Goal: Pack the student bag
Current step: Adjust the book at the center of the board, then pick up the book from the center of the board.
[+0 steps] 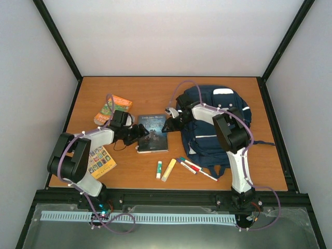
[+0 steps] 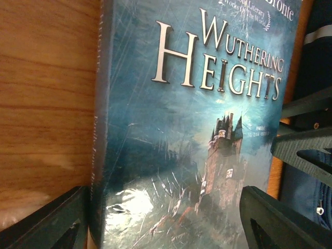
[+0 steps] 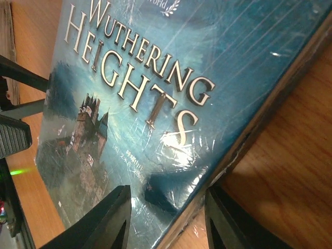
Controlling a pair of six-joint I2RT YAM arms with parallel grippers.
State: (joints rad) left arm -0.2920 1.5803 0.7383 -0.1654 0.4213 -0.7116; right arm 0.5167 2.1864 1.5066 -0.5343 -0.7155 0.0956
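The student bag (image 1: 220, 122), navy with white stripes, lies flat at the right of the table; a strip of it shows in the left wrist view (image 2: 316, 52). A teal book titled Wuthering Heights (image 1: 153, 134) lies left of it and fills both wrist views (image 2: 176, 129) (image 3: 155, 78). My left gripper (image 1: 141, 133) is open low at the book's left side, one finger outside the spine and the other over the cover. My right gripper (image 1: 169, 124) is open at the book's right edge (image 3: 168, 220), one finger over the cover and one over the table. Neither holds anything.
An orange and green book (image 1: 113, 109) lies at the back left, and a colourful booklet (image 1: 99, 161) at the front left. A glue stick (image 1: 159, 169), a yellow highlighter (image 1: 168, 169) and several markers (image 1: 191, 166) lie in front of the book. Black frame posts edge the table.
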